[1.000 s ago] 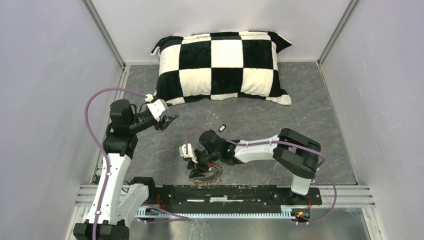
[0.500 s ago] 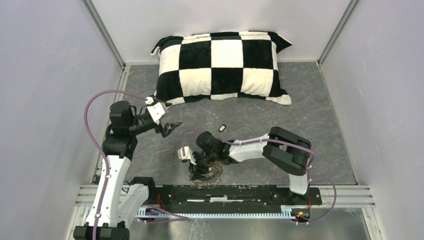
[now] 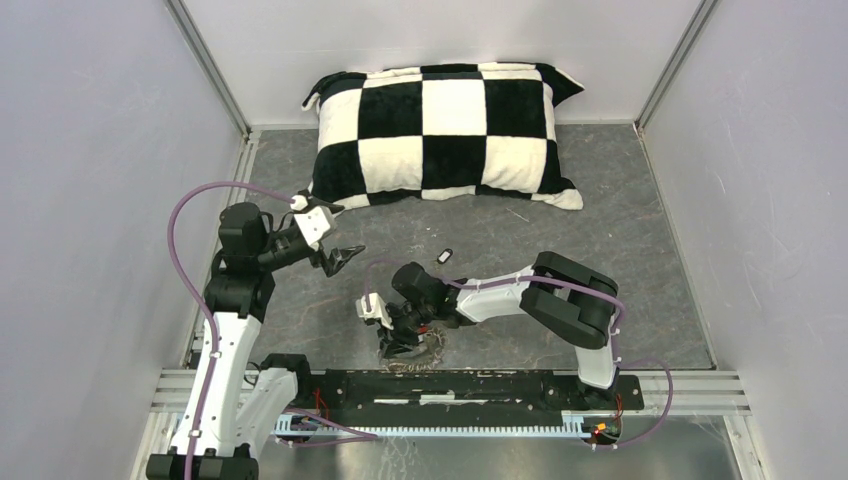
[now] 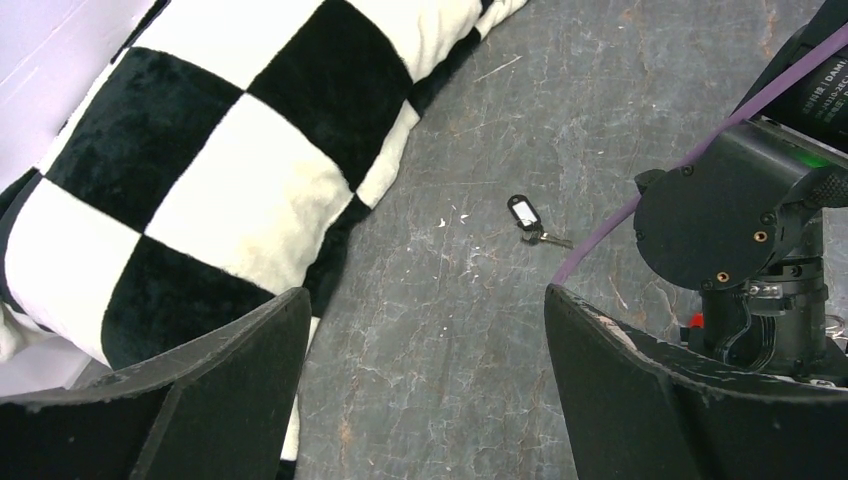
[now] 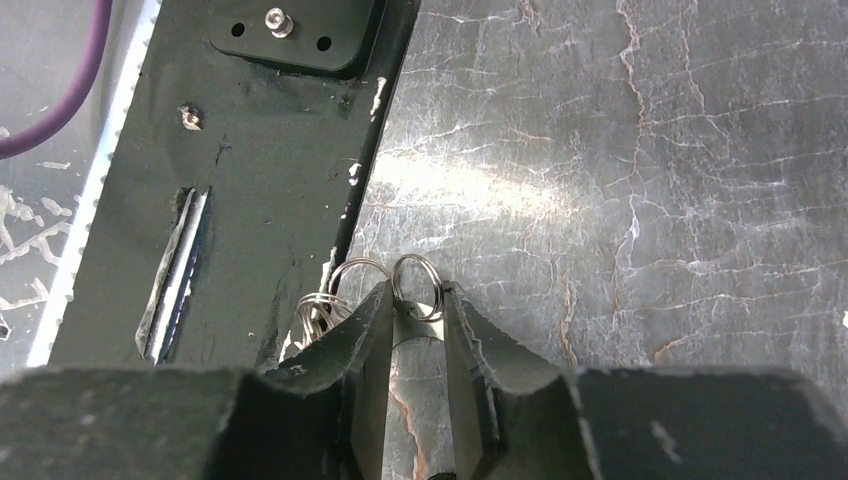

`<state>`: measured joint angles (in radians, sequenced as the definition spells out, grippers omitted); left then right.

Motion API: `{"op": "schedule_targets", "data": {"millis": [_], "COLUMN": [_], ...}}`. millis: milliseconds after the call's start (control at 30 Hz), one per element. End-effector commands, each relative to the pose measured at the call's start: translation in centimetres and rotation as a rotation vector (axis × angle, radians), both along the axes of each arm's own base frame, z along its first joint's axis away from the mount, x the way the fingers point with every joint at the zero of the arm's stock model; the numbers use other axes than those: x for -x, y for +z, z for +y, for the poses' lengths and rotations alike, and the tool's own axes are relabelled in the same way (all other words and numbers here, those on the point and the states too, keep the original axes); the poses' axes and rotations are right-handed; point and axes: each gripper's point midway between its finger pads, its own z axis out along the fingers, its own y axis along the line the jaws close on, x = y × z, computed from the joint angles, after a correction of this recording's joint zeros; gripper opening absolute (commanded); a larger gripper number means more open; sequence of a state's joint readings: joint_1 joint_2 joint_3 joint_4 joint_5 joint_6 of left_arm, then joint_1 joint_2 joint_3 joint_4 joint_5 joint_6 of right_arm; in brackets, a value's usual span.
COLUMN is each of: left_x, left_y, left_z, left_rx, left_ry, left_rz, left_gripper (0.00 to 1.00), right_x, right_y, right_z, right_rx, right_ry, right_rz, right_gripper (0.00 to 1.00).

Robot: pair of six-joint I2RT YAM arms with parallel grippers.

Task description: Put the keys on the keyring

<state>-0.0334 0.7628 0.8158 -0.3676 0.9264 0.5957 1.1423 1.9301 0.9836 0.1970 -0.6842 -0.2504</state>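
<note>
Pale walls (image 3: 90,150) enclose a grey, marbled floor (image 3: 620,260), perhaps stone, with a checkered pillow (image 3: 450,130) at the back.

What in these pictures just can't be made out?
- Only one key shows; in the top view the right gripper may be covering another.
- Ring: in the right wrist view the fingers hide its lower part, and whether they pinch it.
- Key's blade: too small in the top view.

In the top view, the left arm (image 3: 225,340) at lower left and the right arm (image 3: 497,297) at lower centre are wearing white shells between black joints, each trailing a purple cable (image 3: 185,235). Along the bottom of the left wrist view, the left claw (image 4: 425,300) is showing matte black fingers (image 4: 200,400).
</note>
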Motion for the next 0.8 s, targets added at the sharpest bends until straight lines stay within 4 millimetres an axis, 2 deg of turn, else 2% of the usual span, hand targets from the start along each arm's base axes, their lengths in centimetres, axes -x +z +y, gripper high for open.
{"op": "schedule_targets", "data": {"millis": [0,100,233,433,633,667,767], "left_x": [0.6,0.5,0.7,0.9,1.3,1.6,3.3], "left_y": [0.9,0.7,0.5,0.1,0.3,0.2,-0.6], "left_z": [-0.4,-0.3,-0.4,-0.4,-0.9,-1.1,-1.5], "left_rx": [-0.006,-0.014,-0.017,-0.026,0.011,0.013,-0.007], "left_ry": [-0.036,-0.031,-0.036,-0.043,-0.067,-0.084,-0.164], "left_rz": [-0.04,-0.043,-0.037,-0.025,0.014,0.023,0.074], "left_gripper": [0.92,0.92,0.92,0.92,0.95,0.99,1.0], "right_x": [-0.1,0.1,0.1,-0.4,-3.0,-3.5,-4.3], "right_y": [1.0,1.1,1.1,2.0,6.7,7.8,10.6], "right_z": [1.2,1.4,1.6,1.6,0.9,0.7,0.0], "right_rx": [-0.041,-0.04,-0.036,-0.049,-0.166,-0.199,-0.277], "right_ry": [0.027,0.034,0.041,0.024,-0.083,-0.111,-0.178], "right_rz": [0.012,0.024,0.033,0.032,-0.033,-0.05,-0.093], "right_gripper": [0.28,0.2,0.01,0.0,0.0,0.01,0.0]}}
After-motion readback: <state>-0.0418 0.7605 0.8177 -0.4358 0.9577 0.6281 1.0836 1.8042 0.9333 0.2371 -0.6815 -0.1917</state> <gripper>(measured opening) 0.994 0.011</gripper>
